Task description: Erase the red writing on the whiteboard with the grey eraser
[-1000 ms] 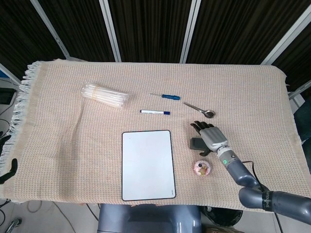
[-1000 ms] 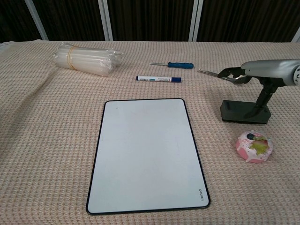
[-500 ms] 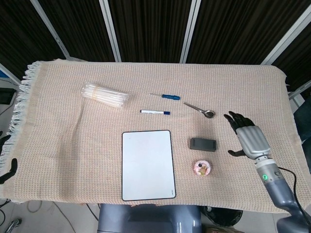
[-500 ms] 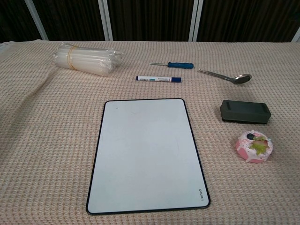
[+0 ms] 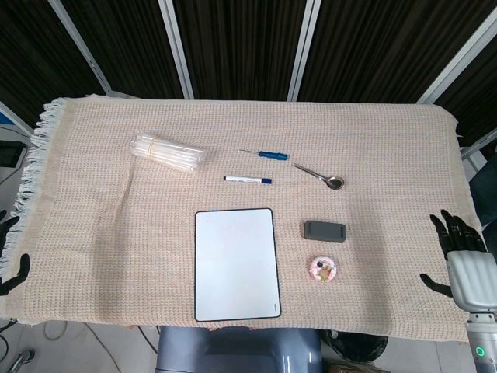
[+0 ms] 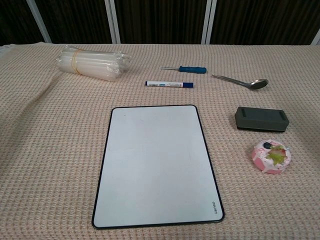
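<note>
Right hand point(image 5: 466, 264) hung released, fingers spread, above the right side of the bench; left hand barely visible, state unclear. Whiteboard point(image 6: 157, 165) looked clean; re-grasping grey eraser point(image 6: 261, 119) risked nudging the nearby pink toy point(image 6: 271, 156).

Beige woven tablecloth point(image 5: 373, 140), dark slatted wall panels point(image 5: 241, 47) behind.

My right hand point(image 5: 464, 260): at the lower right edge of the head view, back of hand up, dark fingers point(image 5: 449, 226) spread apart, holding nothing. My left hand point(image 5: 8, 252): only dark fingertips show at the far left edge; pose unclear.
</note>
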